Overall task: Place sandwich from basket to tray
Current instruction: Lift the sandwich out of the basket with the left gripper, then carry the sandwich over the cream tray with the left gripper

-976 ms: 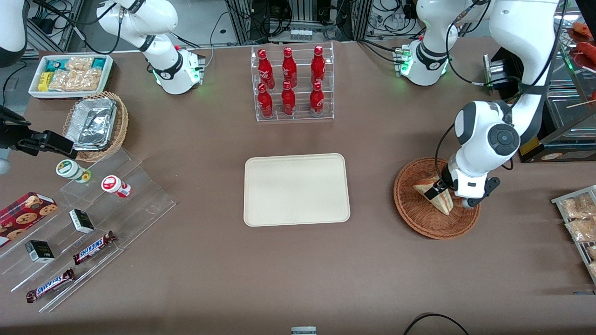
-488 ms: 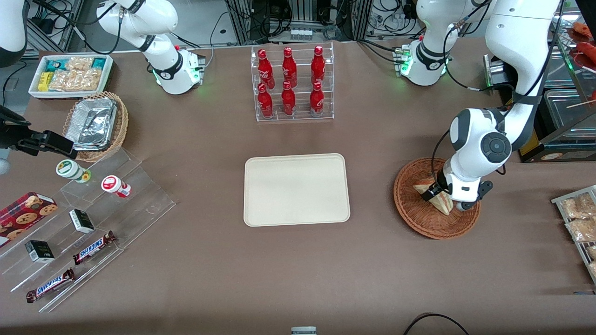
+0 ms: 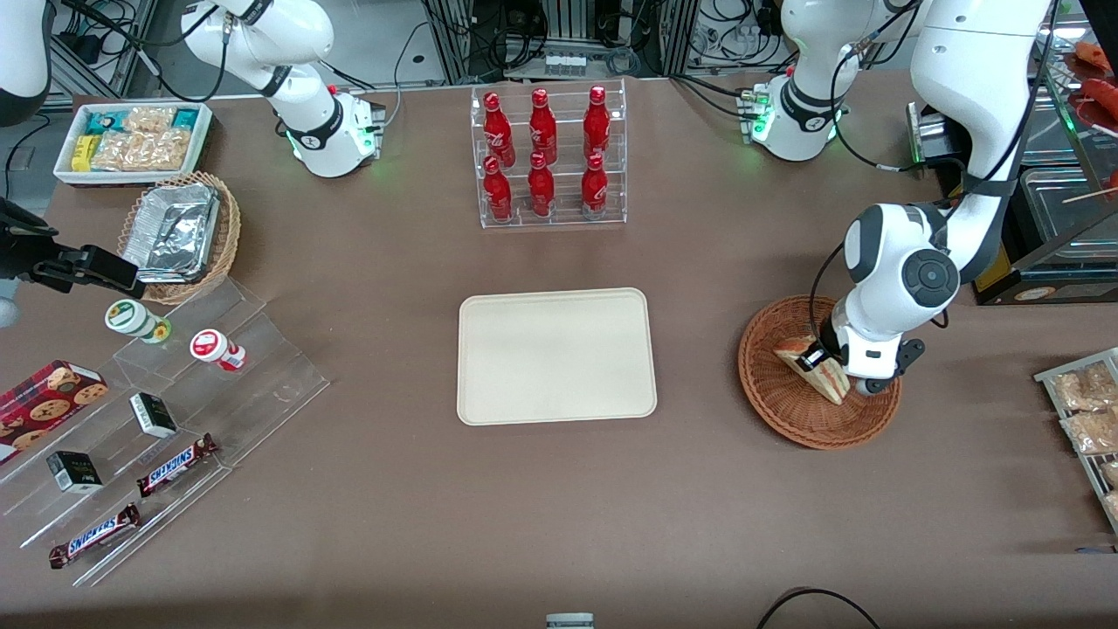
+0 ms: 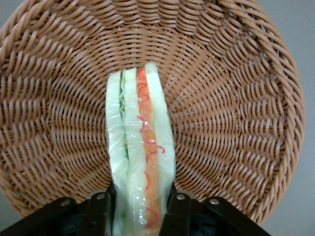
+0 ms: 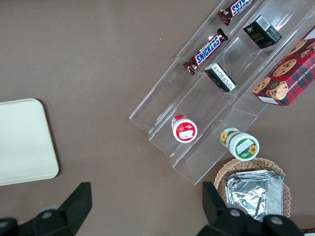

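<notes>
A brown-topped table laid out with snacks and drinks fills the scene, and at the working arm's end of it the gripper (image 4: 142,209) has its two black fingers (image 4: 101,209) pressed against the two bread faces of the sandwich (image 4: 140,162), clamped on the wedge with its red, orange and green filling edge facing the wrist camera. Seen from the front, the sandwich (image 3: 817,371) sits in the reddish-brown woven basket (image 3: 777,397), with the gripper (image 3: 821,362) low over the basket under the white left arm (image 3: 900,279). Through the wrist camera the basket (image 4: 236,98) and its wicker weave surround the wedge on all sides. The cream tray (image 3: 556,355) lies flat at the middle of the table, well apart from the basket and bare on top. Farther from the front camera than the tray stands a clear rack of red bottles (image 3: 546,157). Toward the parked arm's end lie a clear stepped stand with candy bars (image 3: 175,463) and a lighter wicker basket of foil containers (image 3: 179,231)
</notes>
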